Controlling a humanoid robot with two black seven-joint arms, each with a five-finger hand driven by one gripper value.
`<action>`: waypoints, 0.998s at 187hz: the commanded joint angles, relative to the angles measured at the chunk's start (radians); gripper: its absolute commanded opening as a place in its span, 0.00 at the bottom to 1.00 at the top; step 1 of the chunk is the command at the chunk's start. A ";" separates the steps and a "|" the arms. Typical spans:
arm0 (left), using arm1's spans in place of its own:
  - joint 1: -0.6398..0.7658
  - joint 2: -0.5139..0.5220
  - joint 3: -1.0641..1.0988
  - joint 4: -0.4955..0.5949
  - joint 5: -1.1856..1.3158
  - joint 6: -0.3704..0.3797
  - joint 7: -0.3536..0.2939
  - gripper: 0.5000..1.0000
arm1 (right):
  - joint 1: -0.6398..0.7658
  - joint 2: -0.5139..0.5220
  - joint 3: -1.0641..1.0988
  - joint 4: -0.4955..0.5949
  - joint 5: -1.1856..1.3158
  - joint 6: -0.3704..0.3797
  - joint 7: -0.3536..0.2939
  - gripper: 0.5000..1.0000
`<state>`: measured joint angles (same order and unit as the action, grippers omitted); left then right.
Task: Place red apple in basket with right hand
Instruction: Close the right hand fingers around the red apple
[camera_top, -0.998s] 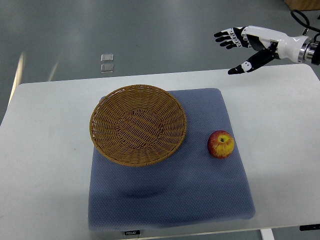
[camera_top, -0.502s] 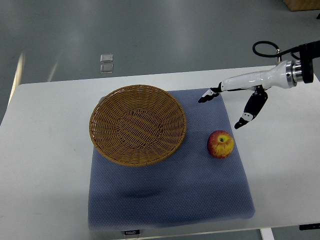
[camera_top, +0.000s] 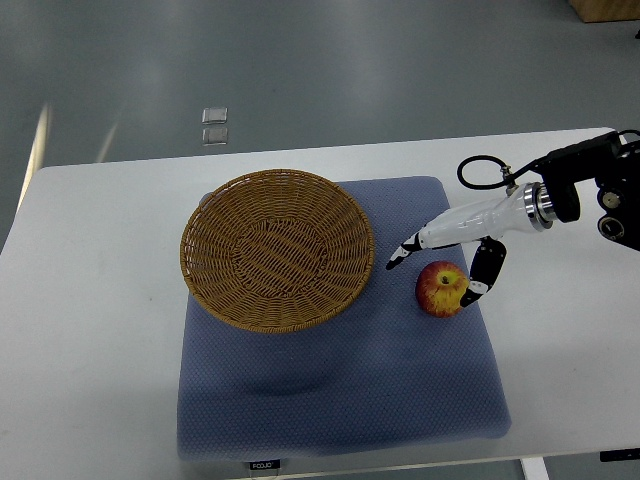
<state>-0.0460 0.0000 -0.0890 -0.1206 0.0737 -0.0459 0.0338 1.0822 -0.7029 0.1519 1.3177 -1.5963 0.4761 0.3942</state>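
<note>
Red apple (camera_top: 441, 289) on blue mat (camera_top: 340, 400), not yet grasped. My right hand (camera_top: 452, 250) spread around it, holding nothing. Wicker basket (camera_top: 277, 249) empty; grasp, lift, placing remain.

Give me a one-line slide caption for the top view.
Right hand open around the red apple on the blue mat, fingers not yet closed, empty wicker basket alongside.

White robot hand (camera_top: 447, 262), black fingertips, black cable.
</note>
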 joint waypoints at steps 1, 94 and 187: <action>0.000 0.000 0.000 0.001 0.000 0.000 0.000 1.00 | -0.018 0.002 -0.005 -0.008 -0.022 -0.027 0.000 0.83; 0.000 0.000 0.000 0.001 0.000 0.000 0.000 1.00 | -0.082 0.002 -0.009 -0.028 -0.053 -0.116 -0.005 0.73; 0.000 0.000 0.000 0.001 0.000 0.000 0.000 1.00 | -0.090 0.011 -0.018 -0.037 -0.065 -0.119 -0.012 0.51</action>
<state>-0.0454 0.0000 -0.0890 -0.1206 0.0737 -0.0462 0.0338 0.9926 -0.6978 0.1335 1.2808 -1.6613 0.3574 0.3819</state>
